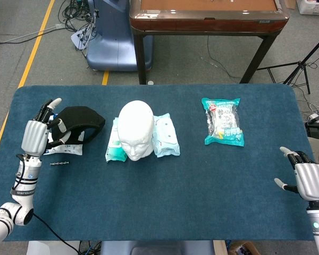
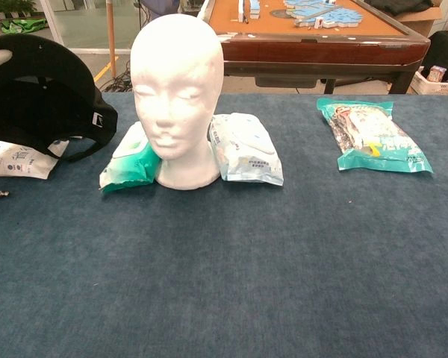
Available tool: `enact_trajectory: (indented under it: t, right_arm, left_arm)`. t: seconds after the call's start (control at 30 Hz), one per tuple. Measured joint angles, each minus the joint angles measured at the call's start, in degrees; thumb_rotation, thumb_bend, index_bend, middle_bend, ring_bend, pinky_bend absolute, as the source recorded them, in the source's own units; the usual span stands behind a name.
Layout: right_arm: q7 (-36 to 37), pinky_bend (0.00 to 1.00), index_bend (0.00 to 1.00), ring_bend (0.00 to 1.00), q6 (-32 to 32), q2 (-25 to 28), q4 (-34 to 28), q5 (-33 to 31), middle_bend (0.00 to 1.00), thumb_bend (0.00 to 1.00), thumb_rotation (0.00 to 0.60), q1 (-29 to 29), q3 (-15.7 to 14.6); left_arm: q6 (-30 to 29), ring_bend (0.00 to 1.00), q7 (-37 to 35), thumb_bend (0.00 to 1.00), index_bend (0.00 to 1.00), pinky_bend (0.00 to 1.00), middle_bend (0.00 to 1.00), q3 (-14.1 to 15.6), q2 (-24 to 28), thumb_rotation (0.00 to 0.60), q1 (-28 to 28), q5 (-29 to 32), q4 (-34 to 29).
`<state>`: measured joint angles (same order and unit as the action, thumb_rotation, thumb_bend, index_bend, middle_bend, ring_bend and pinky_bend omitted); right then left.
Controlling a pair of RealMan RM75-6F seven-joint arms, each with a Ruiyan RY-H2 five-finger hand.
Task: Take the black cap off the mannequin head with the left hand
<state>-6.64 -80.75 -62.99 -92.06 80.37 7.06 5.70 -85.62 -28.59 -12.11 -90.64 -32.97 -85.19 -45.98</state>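
The mannequin head [image 1: 136, 130] stood bare at mid-table between two packs of wipes [image 1: 165, 134]. The black cap [image 1: 80, 121] was off it, well to the head's left, low over a white packet [image 2: 15, 159] near the table's left edge. The left hand [image 1: 36, 135] held the cap at its rim. The removal was judged complete; only setting down and release appeared to remain. The right hand [image 1: 309, 179] hung spread and empty at the table's right edge.

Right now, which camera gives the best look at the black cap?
The head view: it shows the whole black cap held by the left hand beside the mannequin head. The chest view crops the cap at its left edge.
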Motion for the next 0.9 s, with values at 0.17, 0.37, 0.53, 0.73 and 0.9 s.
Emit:
enact_trajectory:
  t: [0.17, 0.37, 0.53, 0.73, 0.9]
  right_arm:
    - [-0.2, 0.50, 0.20, 0.23, 0.1, -0.1, 0.0, -0.1, 0.33, 0.13, 0.600, 0.0, 0.0]
    - [-0.4, 0.50, 0.20, 0.23, 0.1, -0.2, 0.0, -0.1, 0.33, 0.13, 0.600, 0.1, 0.0]
    - [-0.7, 0.50, 0.20, 0.23, 0.1, -0.3, 0.0, -0.1, 0.33, 0.13, 0.600, 0.2, 0.0]
    - [-0.7, 0.50, 0.20, 0.23, 0.0, -0.3, 0.0, -0.1, 0.33, 0.13, 0.600, 0.1, 0.0]
    - [-0.7, 0.50, 0.20, 0.23, 0.0, -0.3, 0.0, 0.0, 0.33, 0.13, 0.600, 0.1, -0.1]
  left_arm:
    - [-2.1, 0.06, -1.3, 0.28, 0.68, 0.29, 0.10, 1.5, 0.4, 0.600, 1.8, -1.2, -0.6]
    - [-3.1, 0.06, -1.1, 0.28, 0.68, 0.27, 0.10, 4.0, 2.3, 0.600, 4.0, -2.9, -3.5]
    - [-3.3, 0.06, 0.5, 0.28, 0.68, 0.26, 0.10, 6.2, 4.3, 0.600, 5.4, -4.5, -6.6]
    - [-4.1, 0.06, 3.4, 0.28, 0.68, 0.26, 0.10, 9.3, 6.8, 0.600, 7.2, -7.4, -10.8]
    - [-5.4, 0.06, 6.2, 0.28, 0.68, 0.26, 0.11, 12.0, 8.1, 0.600, 8.7, -10.4, -12.9]
